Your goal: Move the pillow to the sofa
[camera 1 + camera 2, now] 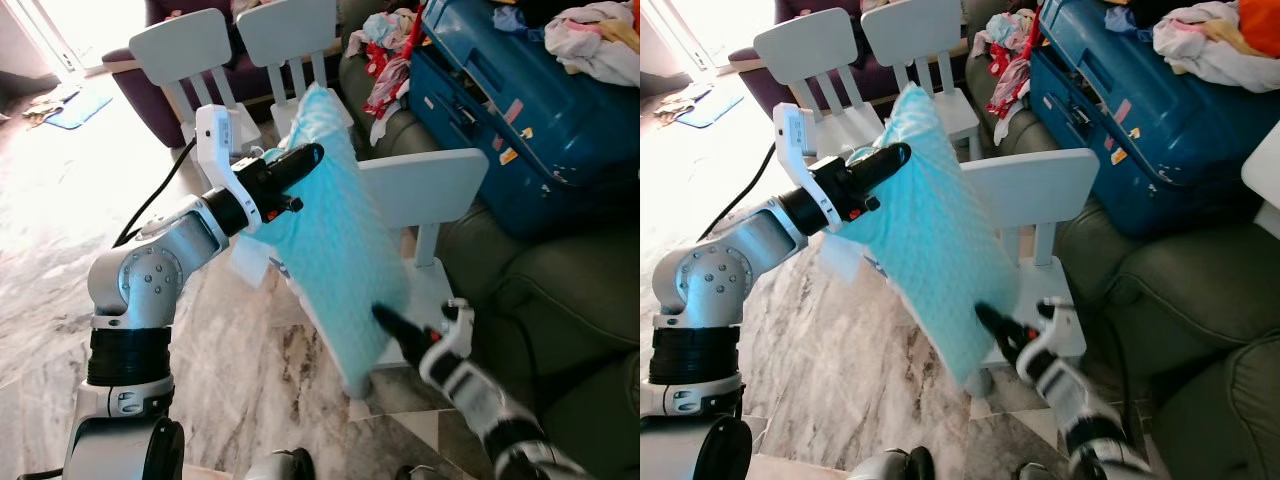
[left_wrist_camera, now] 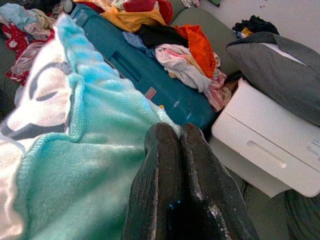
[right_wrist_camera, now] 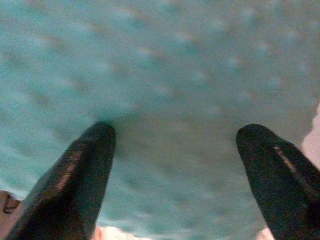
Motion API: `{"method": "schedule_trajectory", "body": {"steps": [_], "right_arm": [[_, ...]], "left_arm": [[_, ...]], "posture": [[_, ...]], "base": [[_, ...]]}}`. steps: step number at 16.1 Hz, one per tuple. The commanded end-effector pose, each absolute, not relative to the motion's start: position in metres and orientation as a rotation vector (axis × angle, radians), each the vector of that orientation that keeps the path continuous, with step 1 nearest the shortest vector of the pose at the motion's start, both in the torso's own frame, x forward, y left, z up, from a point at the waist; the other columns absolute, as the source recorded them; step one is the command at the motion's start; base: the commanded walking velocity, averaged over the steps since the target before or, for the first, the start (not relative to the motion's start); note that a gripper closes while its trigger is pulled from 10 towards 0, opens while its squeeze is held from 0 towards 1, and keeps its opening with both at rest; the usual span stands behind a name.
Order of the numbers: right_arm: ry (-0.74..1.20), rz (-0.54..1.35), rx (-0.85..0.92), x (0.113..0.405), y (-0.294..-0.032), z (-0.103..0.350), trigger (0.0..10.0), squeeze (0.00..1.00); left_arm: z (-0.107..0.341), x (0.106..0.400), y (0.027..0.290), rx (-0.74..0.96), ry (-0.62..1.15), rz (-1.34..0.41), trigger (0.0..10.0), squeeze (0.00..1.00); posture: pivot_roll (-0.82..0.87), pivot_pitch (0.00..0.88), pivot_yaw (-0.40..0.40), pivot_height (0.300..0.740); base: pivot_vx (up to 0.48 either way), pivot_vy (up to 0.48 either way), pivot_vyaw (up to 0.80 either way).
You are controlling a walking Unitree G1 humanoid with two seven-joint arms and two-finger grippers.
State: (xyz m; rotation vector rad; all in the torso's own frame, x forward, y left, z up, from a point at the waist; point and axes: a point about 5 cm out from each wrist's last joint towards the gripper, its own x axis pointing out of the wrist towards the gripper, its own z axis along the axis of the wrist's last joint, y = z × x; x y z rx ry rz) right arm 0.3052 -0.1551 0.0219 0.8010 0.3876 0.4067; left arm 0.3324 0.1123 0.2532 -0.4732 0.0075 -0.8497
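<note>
Nearest to me, my right gripper (image 3: 180, 165) has its two black fingers spread wide, their tips reaching toward the lower face of the fluffy turquoise rectangular pillow (image 1: 335, 235). The pillow hangs in the air, tilted, above the grey-veined marble floor (image 1: 230, 380) and in front of a small white wooden chair (image 1: 425, 190); it is not on the sofa. Higher up, my left gripper (image 2: 182, 150) has its fingers pressed together, lying against the pillow's upper edge; whether any fabric is pinched between them I cannot tell, as they look fully closed with the soft cloth bunched beside them.

Just behind the pillow on my right is the dark olive-green padded sofa (image 1: 560, 300). On its seat lies a big blue hard-shell suitcase (image 1: 510, 110), with loose clothes piled on top of it (image 1: 600, 40) and more crumpled clothes beside it (image 1: 390, 60). In the left wrist view a white drawer unit (image 2: 270, 145) stands beyond the suitcase with a grey cushion (image 2: 280, 70) on top.

Farther back, two more white chairs (image 1: 240, 50) stand side by side, and a blue mat (image 1: 75, 105) lies on the sunlit floor
</note>
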Motion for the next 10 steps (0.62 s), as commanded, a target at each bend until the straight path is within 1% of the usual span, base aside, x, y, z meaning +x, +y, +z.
{"method": "schedule_trajectory", "body": {"steps": [1, 2, 5, 6, 10], "right_arm": [[0.389, 0.395, 0.847, 0.306, -0.148, 0.021, 10.0, 1.0], [0.343, 0.39, 0.887, 0.316, -0.14, 0.031, 10.0, 1.0], [0.286, 0.36, 0.967, 0.328, -0.131, 0.043, 10.0, 1.0], [0.268, 0.348, 0.995, 0.334, -0.124, 0.049, 10.0, 0.0], [0.307, 0.398, 0.992, 0.336, -0.097, 0.053, 10.0, 0.0]], "left_arm": [[0.268, 0.33, 0.12, -0.456, -0.046, -0.841, 10.0, 0.0], [0.272, 0.33, 0.121, -0.46, -0.049, -0.84, 10.0, 0.0], [0.274, 0.33, 0.122, -0.455, -0.046, -0.839, 10.0, 0.0], [0.276, 0.33, 0.122, -0.452, -0.047, -0.837, 10.0, 0.0], [0.28, 0.329, 0.123, -0.446, -0.052, -0.834, 10.0, 0.0]], "posture": [[0.06, 0.161, 0.159, 0.74], [0.07, 0.159, 0.168, 0.74], [0.09, 0.155, 0.172, 0.74], [0.1, 0.153, 0.173, 0.74], [0.12, 0.15, 0.166, 0.74]], "base": [[0.0, 0.0, 0.0], [0.0, 0.0, 0.0], [0.0, 0.0, 0.0], [0.0, 0.0, 0.0], [0.0, 0.0, 0.0]]}}
